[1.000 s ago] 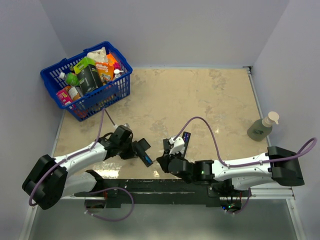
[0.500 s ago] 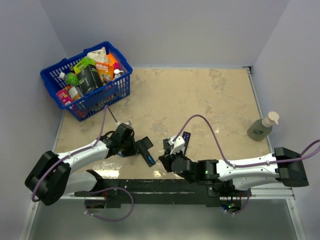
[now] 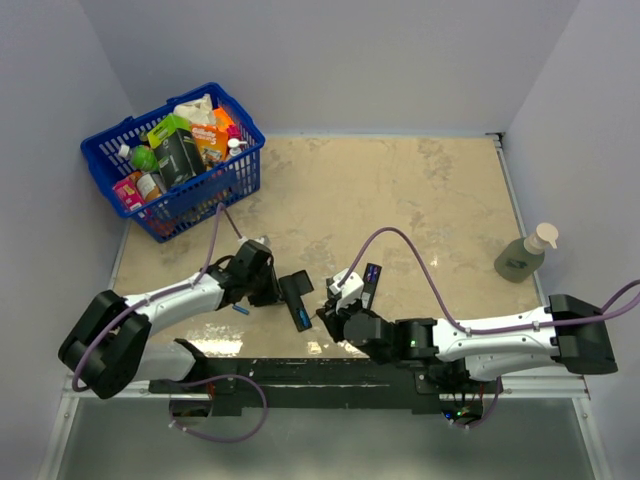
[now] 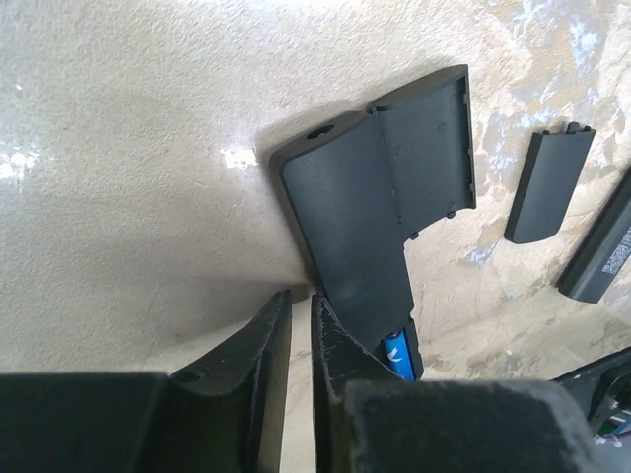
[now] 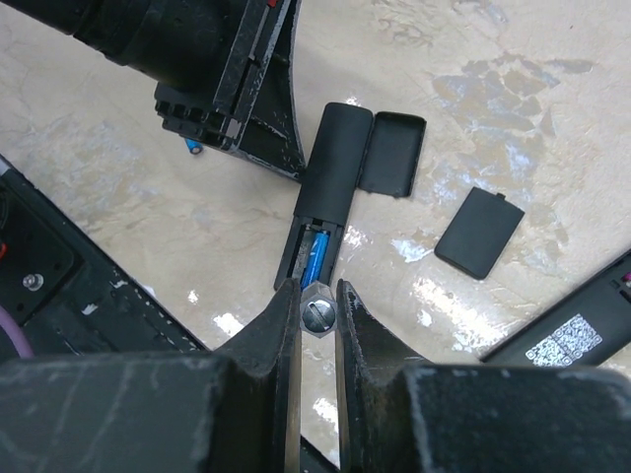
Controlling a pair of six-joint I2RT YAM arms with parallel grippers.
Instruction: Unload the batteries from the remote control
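1. The remote [image 5: 330, 163] lies open on the counter [image 5: 513, 99]; a blue battery [image 5: 314, 258] sits in its 6 o'clock end.
2. The left hand [image 4: 299, 301] is clenched and empty, touching the remote's edge.
3. The right hand [image 5: 315, 289] is nearly clenched, at 3 o'clock of the battery.

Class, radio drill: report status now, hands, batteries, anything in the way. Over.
Left hand shut, beside remote. Right hand nearly shut at its open end. One battery inside remote; second battery out, loose. Loose cover aside, not blocking.

Lab test cell, plain walls [image 3: 350, 60], marbled table [image 3: 420, 190]
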